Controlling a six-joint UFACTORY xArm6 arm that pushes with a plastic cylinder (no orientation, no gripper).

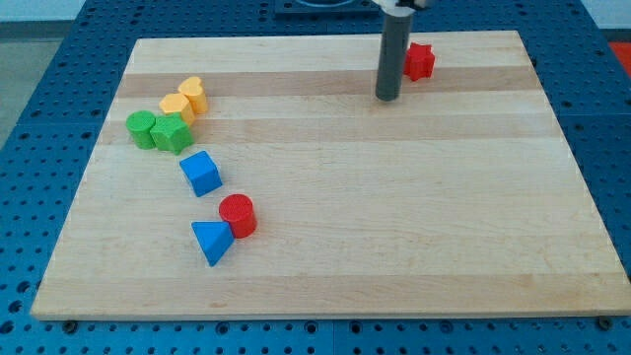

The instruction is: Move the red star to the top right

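The red star (420, 61) lies near the view's top edge of the wooden board (394, 217), right of centre. My tip (386, 98) rests on the board just to the left of the star and slightly below it, with a small gap between them. The dark rod rises from the tip to the view's top edge.
At the view's left are two yellow blocks (185, 97), two green blocks (158, 130), a blue cube (201, 173), a red cylinder (238, 215) and a blue triangular block (212, 241). The board's right edge runs near x 540 at the top.
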